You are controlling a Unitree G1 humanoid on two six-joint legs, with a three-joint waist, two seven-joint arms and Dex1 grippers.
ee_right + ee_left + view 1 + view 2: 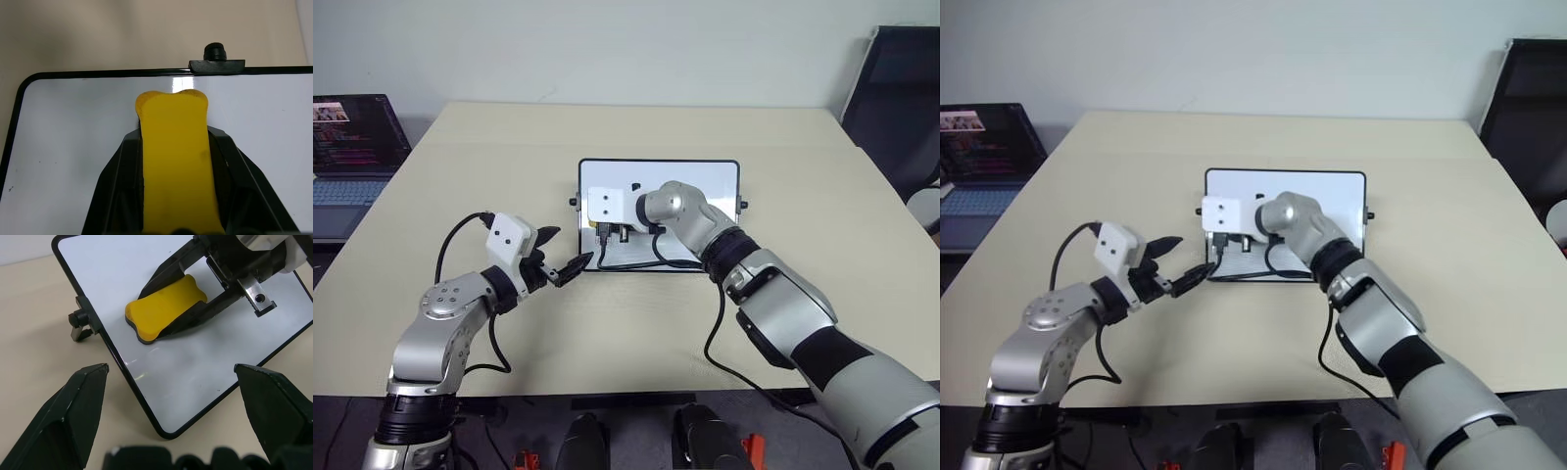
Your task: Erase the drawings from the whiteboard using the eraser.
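Note:
The whiteboard (705,186) lies flat in the middle of the tan table. My right gripper (154,316) is shut on the yellow eraser (164,306), whose dark underside rests flat on the board near its left short side. The eraser (176,166) points toward the black frame and a knob (215,50). A small dark mark (634,186) of the drawings peeks out beside my right wrist, and the arm hides the board around it. My left gripper (563,253) stands open and empty just off the board's near left corner, apart from it.
An open laptop (352,147) sits at the table's far left edge. A black chair (901,98) stands beyond the right side. Black cables hang from both wrists, and the right one drapes over the board's near edge (656,259).

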